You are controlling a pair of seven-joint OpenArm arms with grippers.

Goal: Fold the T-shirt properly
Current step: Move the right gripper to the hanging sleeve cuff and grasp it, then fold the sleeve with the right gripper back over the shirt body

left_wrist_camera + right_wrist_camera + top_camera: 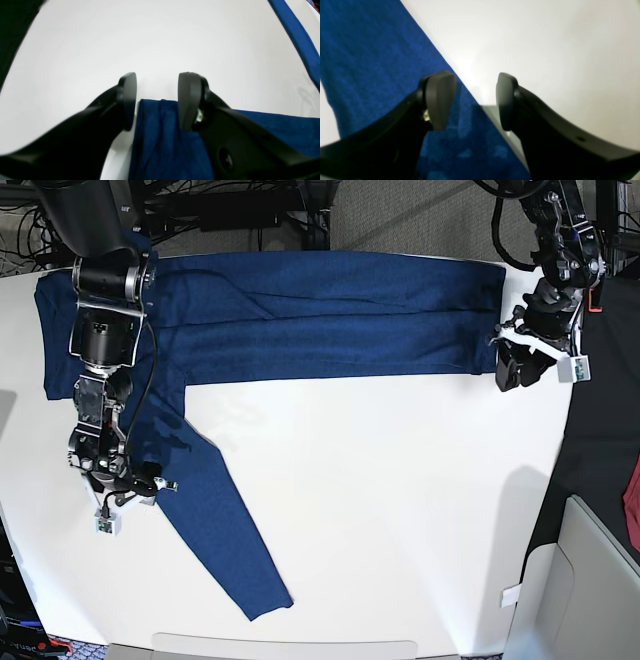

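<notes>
Dark-blue knit: the T-shirt [320,325] is plain, heathered and unprinted, its body folded into a long band across the far side of the white bench [400,510].
Sleeve: one long sleeve runs from the band's end on the base view's left diagonally toward the near edge, ending in a hemmed cuff.
Hard to make out: the neckline and the other sleeve are not visible — they may be folded under; both wrist views are soft and cropped by the black fingers.
Right gripper [475,100]: jaws apart, holding nothing, straddling the sleeve's straight edge; one finger is over cloth, the other over bare bench.
Left gripper [156,100]: jaws apart, holding nothing, at the band's end on the base view's right — a cloth corner lies just below the gap.
Contact: whether either finger touches the fabric cannot be told.
</notes>
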